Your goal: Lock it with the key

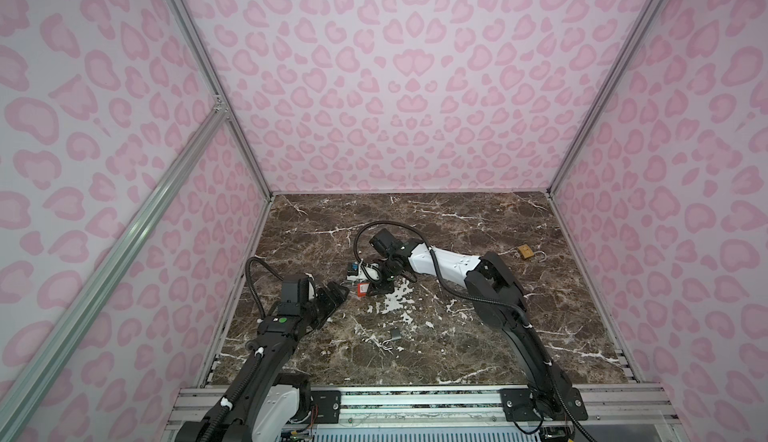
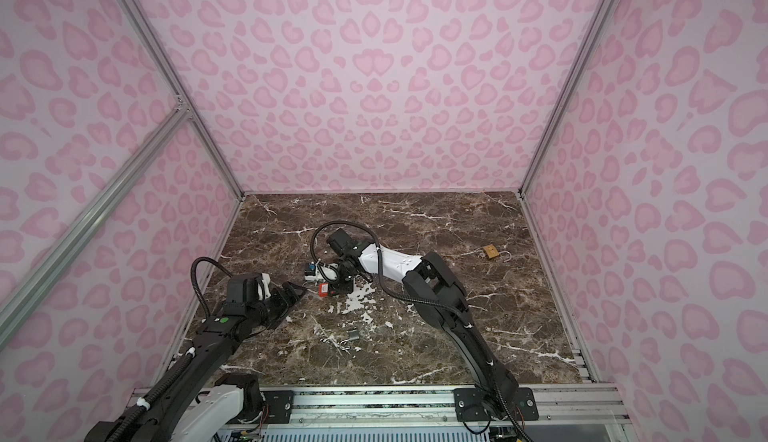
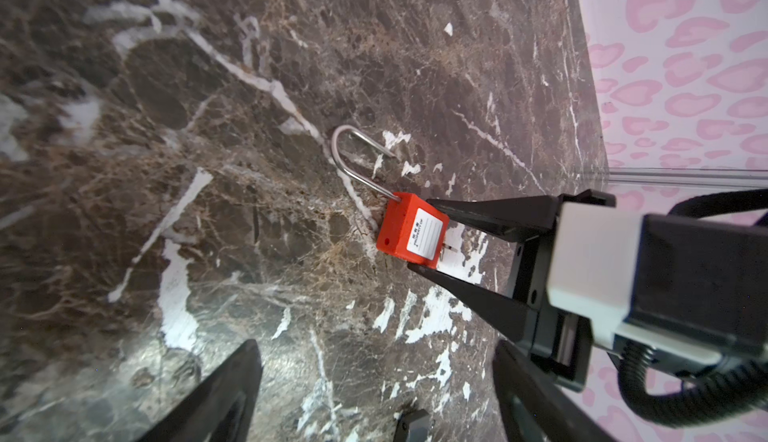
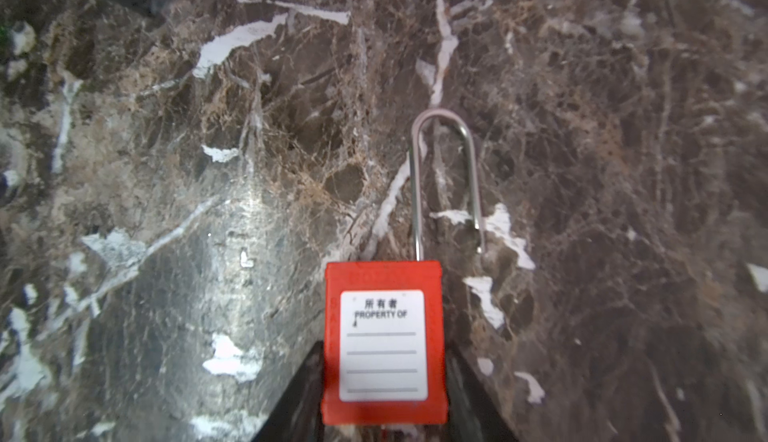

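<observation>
Marble counter [image 1: 540, 315] bears the lock [image 4: 384, 336], shackle [image 4: 441, 113] open. Your right fingers [image 3: 490, 215] flank its body, grip unclear; left fingers [image 3: 224, 390] spread. Square them before squeezing.

The right hand [image 4: 385, 356] clasps a red padlock [image 4: 382, 277] lying on the marble counter [image 4: 166, 169], its shackle [image 4: 442, 115] sprung open.

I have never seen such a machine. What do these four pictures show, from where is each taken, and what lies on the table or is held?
Two robot arms stand at a brown marble table. Two pictures look down from above; the other two come from cameras on the wrists. The right gripper clasps a red plastic padlock with a white label, its steel shackle open. The left gripper is open and empty. A brass padlock and a small grey metal padlock lie on the table.
</observation>
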Robot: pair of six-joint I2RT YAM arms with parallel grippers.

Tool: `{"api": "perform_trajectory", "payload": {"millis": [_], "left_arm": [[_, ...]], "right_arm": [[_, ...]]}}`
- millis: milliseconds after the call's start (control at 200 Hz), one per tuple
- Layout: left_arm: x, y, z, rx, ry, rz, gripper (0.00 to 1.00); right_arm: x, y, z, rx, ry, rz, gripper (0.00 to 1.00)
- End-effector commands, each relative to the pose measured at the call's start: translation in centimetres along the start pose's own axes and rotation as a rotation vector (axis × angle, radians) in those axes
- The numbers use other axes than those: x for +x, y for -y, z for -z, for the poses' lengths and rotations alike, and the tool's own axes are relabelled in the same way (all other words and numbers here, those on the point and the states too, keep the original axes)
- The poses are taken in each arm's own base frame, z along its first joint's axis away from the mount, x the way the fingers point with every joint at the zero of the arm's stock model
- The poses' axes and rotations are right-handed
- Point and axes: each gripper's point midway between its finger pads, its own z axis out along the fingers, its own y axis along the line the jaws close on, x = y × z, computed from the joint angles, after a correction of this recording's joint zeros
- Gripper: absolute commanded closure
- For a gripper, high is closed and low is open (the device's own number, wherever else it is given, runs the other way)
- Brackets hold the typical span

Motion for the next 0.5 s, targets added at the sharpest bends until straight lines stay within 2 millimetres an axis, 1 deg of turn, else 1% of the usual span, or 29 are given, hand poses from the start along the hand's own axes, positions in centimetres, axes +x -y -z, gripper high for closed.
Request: {"api": "perform_trajectory", "payload": {"millis": [0, 80, 210, 386, 426, 456, 461, 471, 496], "left_arm": [[-0.4, 1.6, 0.6, 0.051, 0.007, -0.026, 0.13], [-0.6, 2.9, 1.0, 0.095, 0.005, -0.03, 0.14], [-1.2, 5.1, 1.5, 0.152, 0.011, -0.044, 0.14], [-1.5, 8.2, 2.0, 0.229, 0.005, -0.064, 0.15], [-1.4, 8.9, 2.1, 0.247, 0.007, -0.071, 0.15], [-1.3, 9.3, 2.2, 0.257, 0.01, -0.078, 0.14], [-1.3, 9.4, 2.1, 0.259, 0.008, -0.079, 0.14], [-1.2, 9.6, 2.1, 0.262, 0.008, -0.081, 0.15], [-1.2, 9.9, 2.1, 0.27, 0.008, -0.086, 0.15]], "right_arm": [[-1.8, 0.6, 2.4, 0.02, 0.101, -0.053, 0.61], [-2.0, 0.6, 4.0, 0.038, 0.129, -0.073, 0.61], [-1.6, 0.2, 6.1, 0.063, 0.145, -0.101, 0.6], [-0.4, -0.8, 7.9, 0.099, 0.117, -0.107, 0.6], [-0.4, -1.1, 8.3, 0.106, 0.119, -0.11, 0.6], [-0.9, -1.0, 9.0, 0.118, 0.135, -0.107, 0.6], [-0.4, -1.3, 8.7, 0.111, 0.125, -0.114, 0.6], [0.0, -1.5, 8.5, 0.107, 0.12, -0.119, 0.6], [0.0, -1.7, 8.9, 0.112, 0.127, -0.123, 0.6]]}}
